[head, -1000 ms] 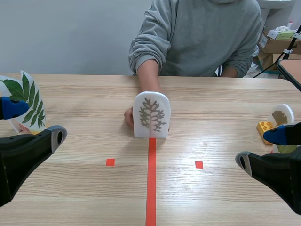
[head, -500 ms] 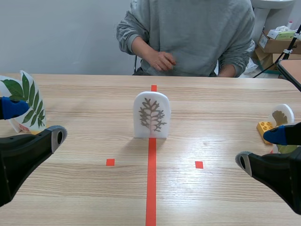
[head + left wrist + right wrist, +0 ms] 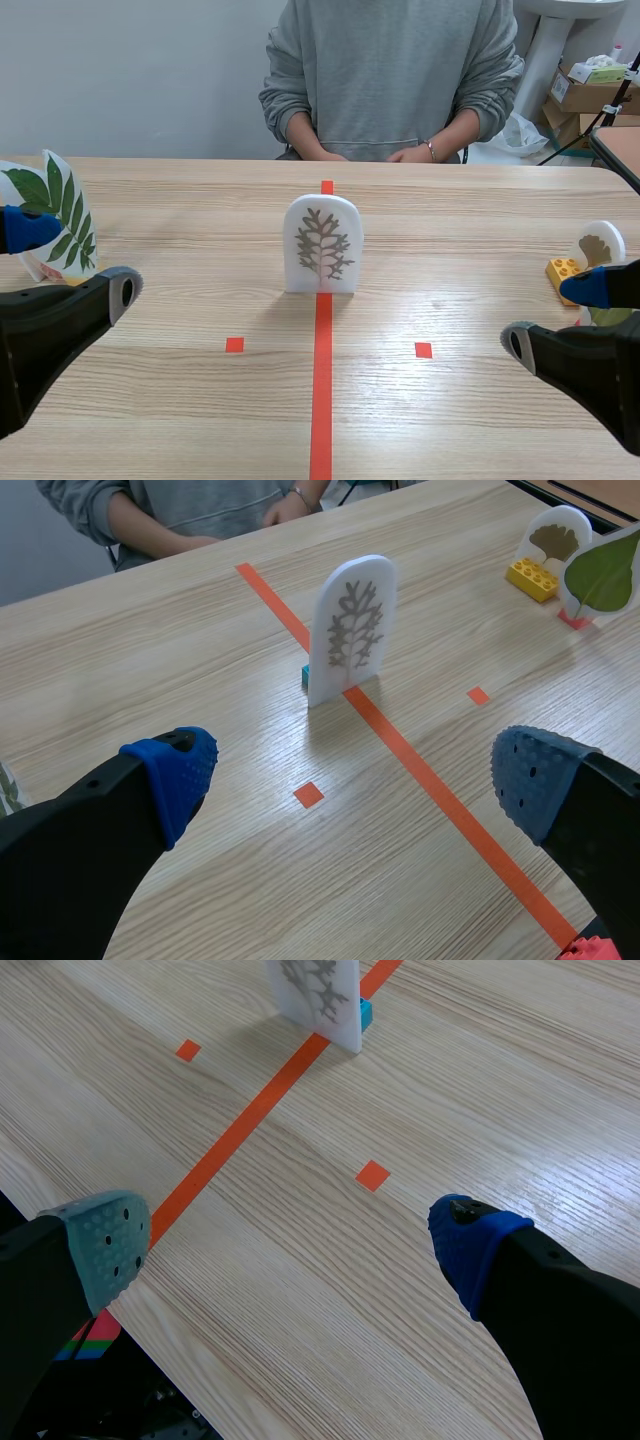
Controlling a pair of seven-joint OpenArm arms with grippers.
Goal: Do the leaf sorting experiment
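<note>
The white arched card bearing a grey-brown branching leaf [image 3: 322, 245] stood upright on the centre tape line, seemingly awaiting sorting. The left gripper [image 3: 355, 777] and right gripper [image 3: 290, 1243] hung near, jaws apart, empty. One arm would probably need to reach the middle and pinch the card.

White leaf card [image 3: 322, 245] stands upright on the red line [image 3: 321, 400].

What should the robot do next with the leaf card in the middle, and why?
Probably move the left gripper toward the middle card. That gripper is open, the card stands free on the red line, the person's hands are off it, and its branching leaf looks closer to the feathery leaf card at left.
</note>
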